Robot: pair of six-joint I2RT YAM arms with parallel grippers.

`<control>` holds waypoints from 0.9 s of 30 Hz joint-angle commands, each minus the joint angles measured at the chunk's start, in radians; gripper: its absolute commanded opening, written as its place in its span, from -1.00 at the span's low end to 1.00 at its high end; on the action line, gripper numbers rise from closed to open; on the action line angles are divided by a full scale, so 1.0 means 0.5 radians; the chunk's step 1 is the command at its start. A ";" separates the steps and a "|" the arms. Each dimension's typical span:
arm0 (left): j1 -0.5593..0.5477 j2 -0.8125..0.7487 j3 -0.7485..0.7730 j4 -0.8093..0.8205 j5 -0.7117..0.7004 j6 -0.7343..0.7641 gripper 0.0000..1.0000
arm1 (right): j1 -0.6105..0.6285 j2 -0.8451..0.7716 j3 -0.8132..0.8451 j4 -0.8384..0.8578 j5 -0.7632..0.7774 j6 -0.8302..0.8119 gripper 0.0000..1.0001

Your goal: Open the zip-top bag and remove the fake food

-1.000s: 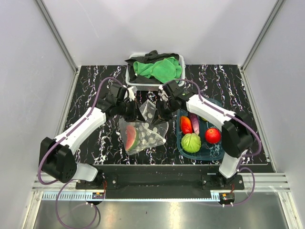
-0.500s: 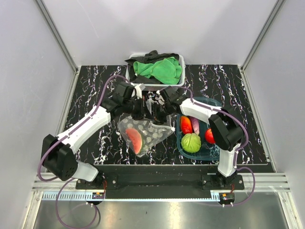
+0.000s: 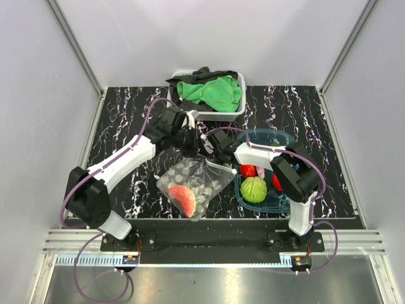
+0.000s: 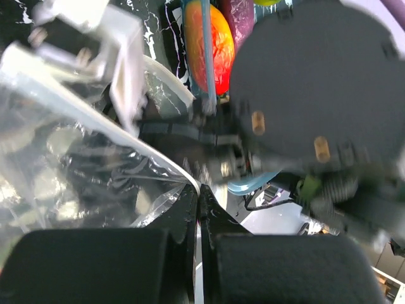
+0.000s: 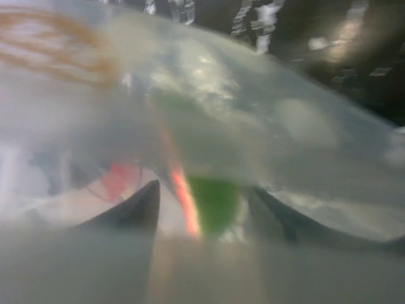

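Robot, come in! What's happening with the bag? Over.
Left hand shut on zip-top bag edge. Right hand open at the bag. Watermelon slice inside the bag. Nothing blocking.

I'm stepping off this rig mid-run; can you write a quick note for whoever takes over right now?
Grippers: the left gripper is shut on the edge of the clear, dotted plastic zip-top bag; the right gripper is open, close against the bag.
Things: the red watermelon slice with green rind is inside the bag.
Done: the green leafy ball and red round fruit lie in the translucent teal plastic tub.
Left: take out the slice; I cannot tell whether the zip is fully open.
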State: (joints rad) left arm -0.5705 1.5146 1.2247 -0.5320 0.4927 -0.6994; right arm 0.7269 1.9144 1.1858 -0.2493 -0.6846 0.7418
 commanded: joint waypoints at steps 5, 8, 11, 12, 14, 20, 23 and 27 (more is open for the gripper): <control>-0.013 0.085 0.094 0.110 0.030 0.030 -1.00 | 0.138 0.046 -0.043 0.277 -0.254 -0.039 0.40; -0.009 0.121 0.143 0.091 -0.022 0.055 -1.00 | 0.184 0.028 -0.128 0.269 -0.281 -0.087 0.47; -0.003 0.155 0.192 0.064 -0.028 0.064 -1.00 | 0.200 0.015 -0.205 0.256 -0.284 -0.124 0.52; -0.003 0.158 0.192 0.061 -0.022 0.061 -1.00 | 0.200 0.040 -0.209 0.259 -0.288 -0.127 0.52; -0.006 0.174 0.180 0.061 -0.013 0.049 -1.00 | 0.206 0.079 -0.197 0.259 -0.288 -0.125 0.50; -0.019 0.106 -0.001 0.134 -0.031 -0.018 -1.00 | 0.234 0.141 -0.202 0.553 -0.324 0.099 0.42; -0.019 0.027 -0.117 0.168 -0.074 -0.028 -1.00 | 0.234 0.159 -0.233 0.731 -0.312 0.237 0.45; -0.019 -0.032 -0.237 0.177 -0.105 -0.028 -1.00 | 0.267 0.233 -0.304 1.081 -0.324 0.495 0.50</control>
State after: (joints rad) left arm -0.5713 1.5566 1.1511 -0.5331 0.4709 -0.7048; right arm 0.8150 1.9999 1.0542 0.0635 -0.8143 0.8551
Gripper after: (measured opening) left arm 0.012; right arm 0.744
